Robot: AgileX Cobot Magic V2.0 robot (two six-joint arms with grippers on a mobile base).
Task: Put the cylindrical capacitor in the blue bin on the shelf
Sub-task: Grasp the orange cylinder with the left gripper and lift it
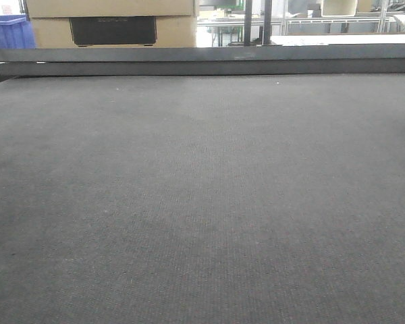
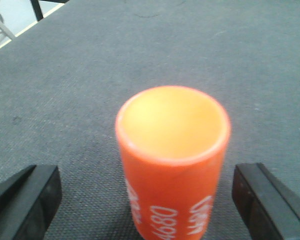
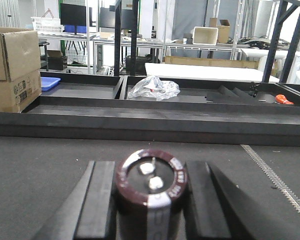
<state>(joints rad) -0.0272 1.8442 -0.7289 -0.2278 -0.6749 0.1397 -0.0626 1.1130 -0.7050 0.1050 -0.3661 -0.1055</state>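
Grips the capacitor [image 3: 151, 186] in the right gripper [image 3: 150, 170], jaws clamped on both its sides; dark brown, upright, 2 terminals on top, bottom out of view. Faces across the grey table [image 3: 35, 160] toward a crumpled plastic bag [image 3: 154, 88] and a cardboard box [image 3: 12, 67] beyond the far edge. Sets the left gripper [image 2: 146, 200] with jaws wide apart, flanking but not touching an orange cylinder [image 2: 172, 165] marked 4680, upright on the table. Shows a blue bin [image 1: 10, 30] far back left in the front view
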